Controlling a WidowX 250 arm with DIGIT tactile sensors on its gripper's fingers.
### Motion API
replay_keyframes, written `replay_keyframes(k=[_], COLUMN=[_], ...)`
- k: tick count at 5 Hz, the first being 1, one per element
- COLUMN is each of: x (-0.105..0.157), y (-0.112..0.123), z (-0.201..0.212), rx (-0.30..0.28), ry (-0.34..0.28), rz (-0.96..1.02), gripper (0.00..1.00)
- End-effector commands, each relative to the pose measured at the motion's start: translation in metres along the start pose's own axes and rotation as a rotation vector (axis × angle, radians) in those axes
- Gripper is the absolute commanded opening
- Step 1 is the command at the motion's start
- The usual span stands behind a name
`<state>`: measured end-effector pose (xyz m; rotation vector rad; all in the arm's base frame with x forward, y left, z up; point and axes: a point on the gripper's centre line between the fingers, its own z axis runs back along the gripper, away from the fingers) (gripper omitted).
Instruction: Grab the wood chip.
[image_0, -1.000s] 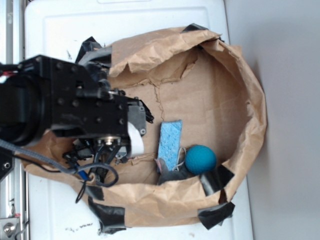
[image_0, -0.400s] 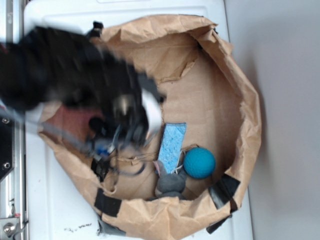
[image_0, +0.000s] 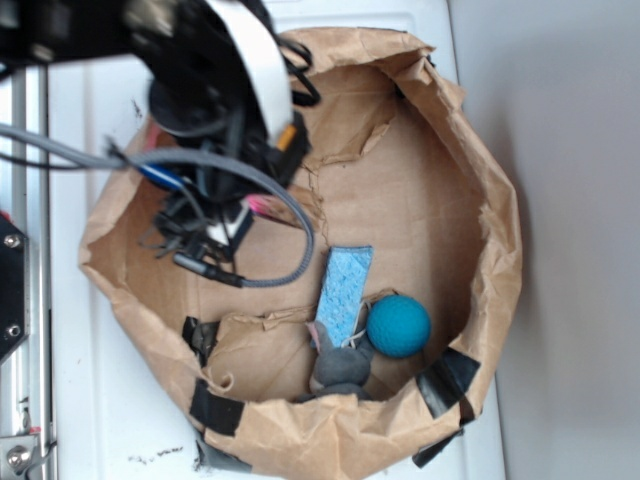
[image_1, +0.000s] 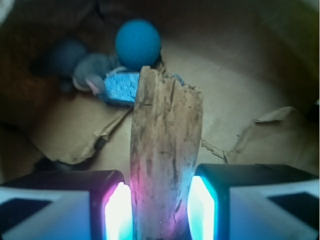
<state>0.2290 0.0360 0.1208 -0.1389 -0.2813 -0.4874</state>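
The tool (image_1: 160, 210) is pinching the wood chip (image_1: 165, 155) between its two lit pads, one glowing pink-white, the other cyan. The chip stands lengthwise out from the tool, its rough split end reaching toward the far objects (grain and cracks are plain in the wrist view). Beyond it lie the blue sponge (image_1: 120, 87), the blue ball (image_1: 138, 43) and a grey soft toy (image_1: 92, 70), all on the brown paper lining (image_0: 420, 200). In the exterior view the arm (image_0: 200, 90) sits over the upper-left rim of the paper, and only the chip's end shows there. No writing or labels can be read anywhere.
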Motion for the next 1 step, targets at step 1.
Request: replay_keyframes(k=[1], x=[0.0002], y=[0.0066], z=[0.0235], rx=[0.200], ry=[-0.062], rz=[0.104], gripper=[0.00])
